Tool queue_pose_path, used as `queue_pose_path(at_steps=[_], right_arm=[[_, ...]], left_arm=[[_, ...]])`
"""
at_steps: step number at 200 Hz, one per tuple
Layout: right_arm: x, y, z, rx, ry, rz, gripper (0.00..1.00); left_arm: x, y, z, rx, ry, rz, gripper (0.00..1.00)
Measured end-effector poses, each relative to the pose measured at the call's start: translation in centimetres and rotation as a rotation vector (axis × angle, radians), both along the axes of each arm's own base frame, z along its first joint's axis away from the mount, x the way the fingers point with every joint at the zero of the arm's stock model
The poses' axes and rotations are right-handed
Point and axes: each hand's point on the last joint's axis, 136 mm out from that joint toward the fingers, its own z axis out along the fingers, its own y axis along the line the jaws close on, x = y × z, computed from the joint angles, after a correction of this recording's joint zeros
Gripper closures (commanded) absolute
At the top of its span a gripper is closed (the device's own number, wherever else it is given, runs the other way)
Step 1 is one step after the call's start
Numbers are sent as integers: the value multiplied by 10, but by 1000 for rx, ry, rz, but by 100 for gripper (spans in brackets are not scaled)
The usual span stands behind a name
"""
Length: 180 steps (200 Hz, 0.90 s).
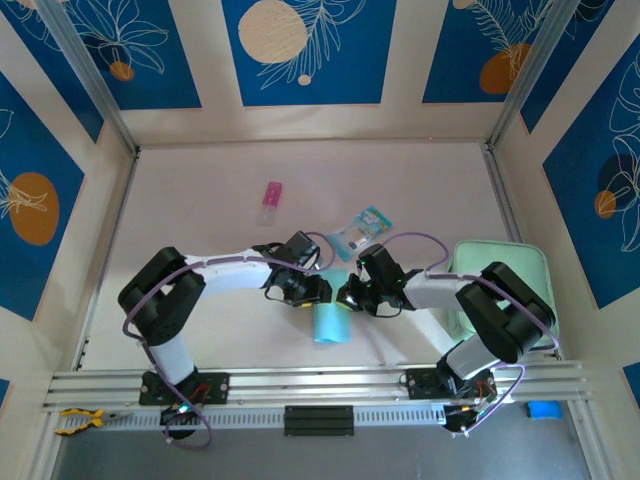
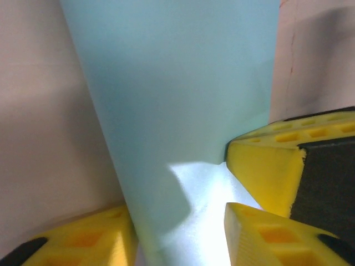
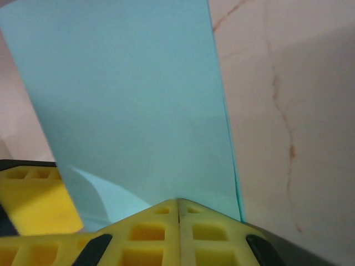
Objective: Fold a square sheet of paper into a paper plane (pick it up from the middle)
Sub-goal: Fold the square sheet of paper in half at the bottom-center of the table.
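Observation:
The square sheet of paper (image 1: 330, 324), light blue and folded into a narrow strip, lies on the table just below both grippers. My left gripper (image 1: 312, 292) is at the strip's left edge and my right gripper (image 1: 352, 295) at its right edge. In the left wrist view the paper (image 2: 177, 94) runs between the yellow fingers (image 2: 83, 238) of the left gripper (image 2: 177, 221), whose jaws stand apart around it. In the right wrist view my right gripper (image 3: 178, 204) is shut, its joined tips set against the paper's (image 3: 133, 105) flat face. A loose layer shows at the right edge.
A teal-and-clear packet (image 1: 361, 232) and a small pink item (image 1: 270, 201) lie behind the grippers. A pale mint-green pad (image 1: 530, 262) sits under the right arm's elbow. Aluminium rails (image 1: 320, 385) run along the near edge.

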Motion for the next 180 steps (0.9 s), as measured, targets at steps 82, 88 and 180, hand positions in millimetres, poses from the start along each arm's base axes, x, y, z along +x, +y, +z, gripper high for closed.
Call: queue_pose_path(at_steps=[82, 88, 180], right_arm=[[0, 0, 0, -2, -1, 0, 100], [0, 0, 0, -2, -2, 0, 100], [-1, 0, 0, -2, -2, 0, 100]], left_arm=[[11, 3, 22, 1, -127, -16, 36], [11, 3, 21, 3, -127, -16, 37], [11, -2, 8, 14, -102, -27, 53]])
